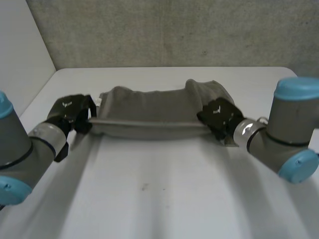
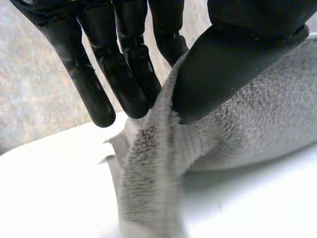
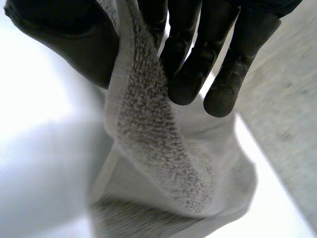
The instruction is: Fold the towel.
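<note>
A grey towel (image 1: pixel 154 112) hangs stretched between my two hands above the white table (image 1: pixel 164 199), sagging a little in the middle. My left hand (image 1: pixel 72 113) pinches its left end, thumb against fingers (image 2: pixel 124 74), with the towel (image 2: pixel 158 163) trailing down from the pinch. My right hand (image 1: pixel 219 117) holds the right end the same way; the towel's hemmed edge (image 3: pixel 148 124) runs between its thumb and fingers (image 3: pixel 198 64). The far part of the towel rests bunched on the table behind the lifted edge.
A grey concrete wall (image 1: pixel 174 30) stands behind the table's far edge, and a pale wall (image 1: pixel 20 45) borders its left side. My grey arms (image 1: pixel 279 134) come in low from both front corners.
</note>
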You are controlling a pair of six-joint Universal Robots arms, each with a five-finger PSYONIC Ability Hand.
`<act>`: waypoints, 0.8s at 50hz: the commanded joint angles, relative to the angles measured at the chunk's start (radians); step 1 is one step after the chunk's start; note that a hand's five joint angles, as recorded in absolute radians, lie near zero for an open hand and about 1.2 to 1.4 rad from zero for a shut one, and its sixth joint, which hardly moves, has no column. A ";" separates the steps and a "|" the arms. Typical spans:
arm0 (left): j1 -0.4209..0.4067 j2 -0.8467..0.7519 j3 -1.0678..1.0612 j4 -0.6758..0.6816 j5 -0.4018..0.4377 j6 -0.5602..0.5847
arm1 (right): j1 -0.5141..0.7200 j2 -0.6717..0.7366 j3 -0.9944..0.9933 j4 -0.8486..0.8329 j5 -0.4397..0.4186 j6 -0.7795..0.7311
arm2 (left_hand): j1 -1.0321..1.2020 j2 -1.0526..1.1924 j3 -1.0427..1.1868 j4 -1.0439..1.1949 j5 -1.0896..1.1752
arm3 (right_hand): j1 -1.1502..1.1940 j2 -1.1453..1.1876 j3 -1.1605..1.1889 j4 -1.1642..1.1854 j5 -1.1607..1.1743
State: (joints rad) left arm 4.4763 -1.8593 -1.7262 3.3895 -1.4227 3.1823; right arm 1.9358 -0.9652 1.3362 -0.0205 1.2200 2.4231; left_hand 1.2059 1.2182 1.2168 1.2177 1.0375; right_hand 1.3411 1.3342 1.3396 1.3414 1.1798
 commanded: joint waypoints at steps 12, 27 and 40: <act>0.027 0.061 -0.056 0.040 -0.001 0.045 | -0.038 0.010 0.169 -0.240 0.110 0.522 | 0.190 0.178 0.179 0.179 0.184 | -0.939 -0.932 -0.937 -0.939 -0.952; 0.058 0.132 -0.016 0.039 -0.002 0.001 | -0.057 -0.001 0.164 -0.256 0.159 0.599 | 0.190 0.178 0.179 0.179 0.184 | -1.018 -1.011 -1.017 -1.019 -1.032; 0.106 0.118 -0.015 0.042 0.002 -0.002 | -0.181 -0.027 0.040 0.036 0.139 0.456 | 0.190 0.178 0.179 0.179 0.184 | -0.801 -0.794 -0.800 -0.801 -0.814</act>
State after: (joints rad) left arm 4.5544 -1.7322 -1.7449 3.4292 -1.4211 3.1772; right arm 1.8066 -1.0078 1.4361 -0.1120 1.3692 2.9517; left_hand 1.2059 1.2182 1.2168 1.2178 1.0375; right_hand 0.5019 0.5021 0.5113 0.5089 0.3453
